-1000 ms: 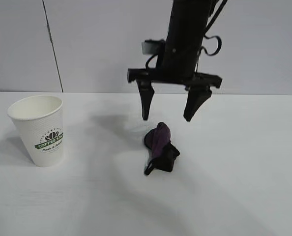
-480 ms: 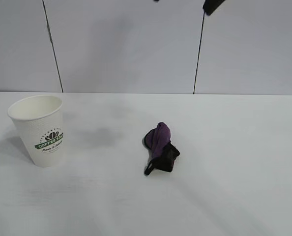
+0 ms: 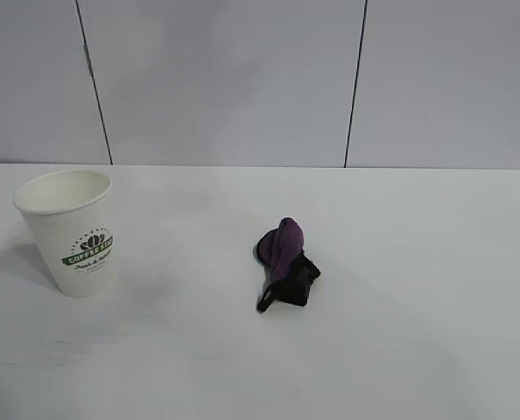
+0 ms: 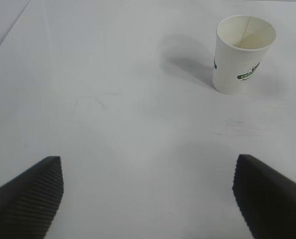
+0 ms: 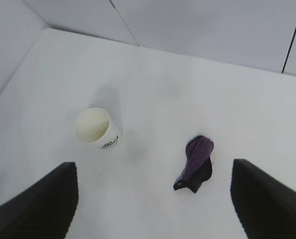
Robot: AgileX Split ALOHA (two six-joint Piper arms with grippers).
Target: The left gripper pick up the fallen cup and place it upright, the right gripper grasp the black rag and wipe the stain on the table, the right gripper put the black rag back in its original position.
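The white cup (image 3: 67,232) with its green band stands upright at the left of the table (image 3: 418,350). It also shows in the left wrist view, cup (image 4: 242,55), and the right wrist view, cup (image 5: 98,128). The black rag (image 3: 286,262), with its purple part uppermost, lies bunched near the table's middle. From high above, the right gripper (image 5: 153,169) looks down on the black rag (image 5: 195,162), open and holding nothing. The left gripper (image 4: 147,164) is open over bare table, well away from the cup. Neither gripper shows in the exterior view. The stain is out of view.
A grey panelled wall with dark vertical seams (image 3: 356,83) rises behind the table's far edge. White tabletop lies between cup and rag and to the rag's right.
The right arm, which hung open just above the rag, has lifted straight up and left the exterior view. Cup and rag have stayed where they were.
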